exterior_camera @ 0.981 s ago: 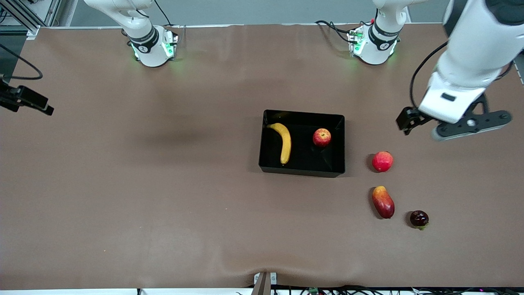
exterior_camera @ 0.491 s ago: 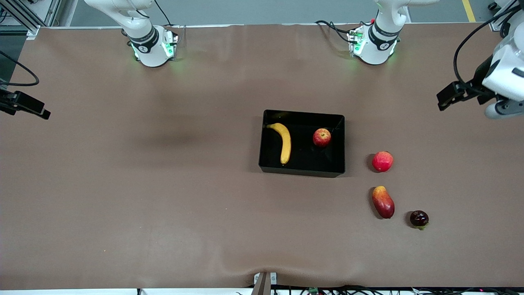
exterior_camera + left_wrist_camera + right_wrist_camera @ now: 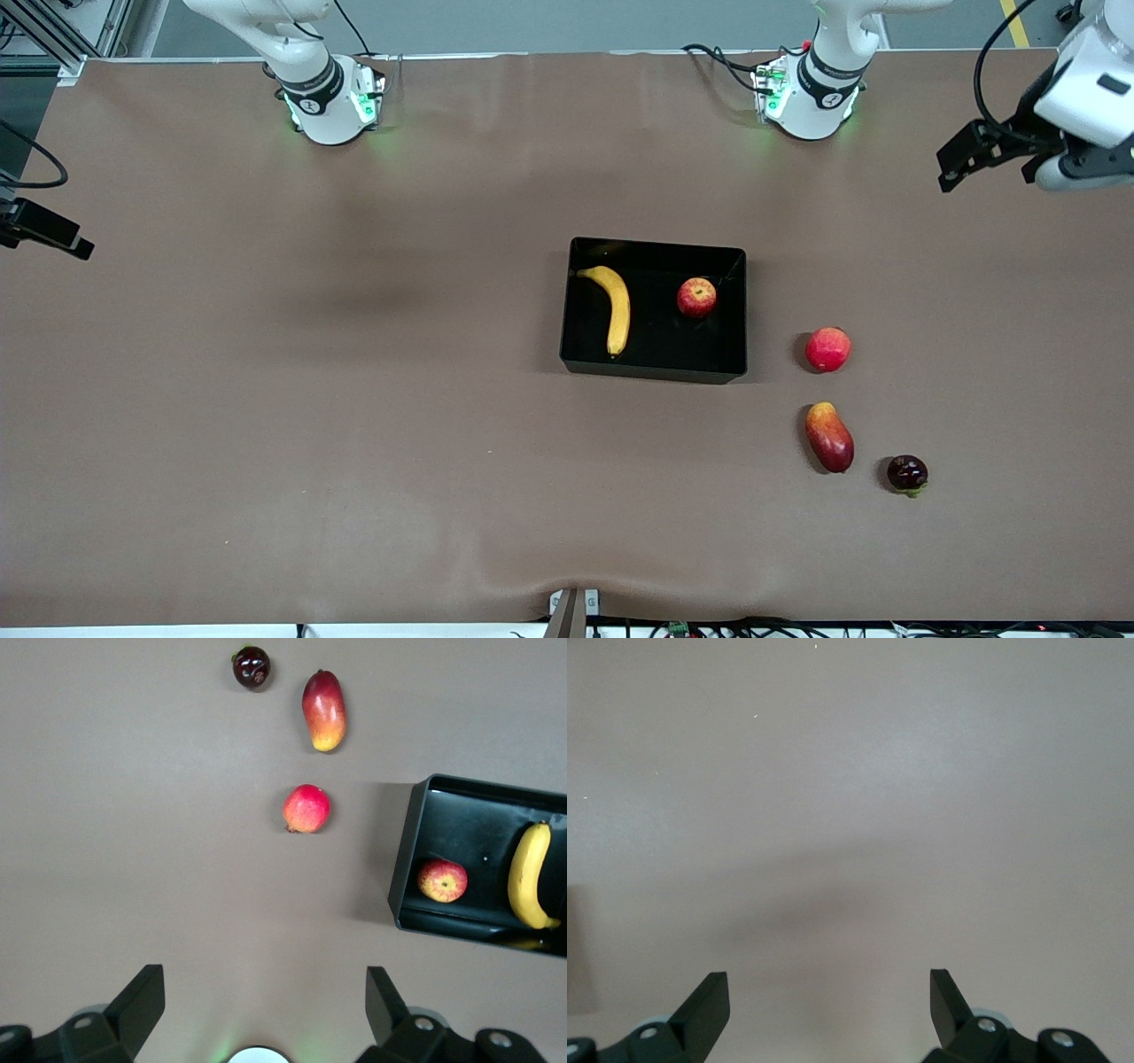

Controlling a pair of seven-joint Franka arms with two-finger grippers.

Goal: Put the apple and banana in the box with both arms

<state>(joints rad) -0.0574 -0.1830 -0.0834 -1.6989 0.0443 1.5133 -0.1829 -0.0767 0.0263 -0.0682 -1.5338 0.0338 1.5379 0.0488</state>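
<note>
While both arms wait raised, the left gripper [image 3: 257, 1010] and right gripper [image 3: 824, 1010] hang spread apart and empty over bare table. Banana [image 3: 613, 307] and apple [image 3: 696, 297] lie apart inside the box [image 3: 654, 371], centre frame.

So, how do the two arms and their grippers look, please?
Both arms are white with black joint bands and green lights at the bases. Black cables run along them. The left gripper and the right gripper are black, each with two flat, wedge-shaped fingers.
</note>
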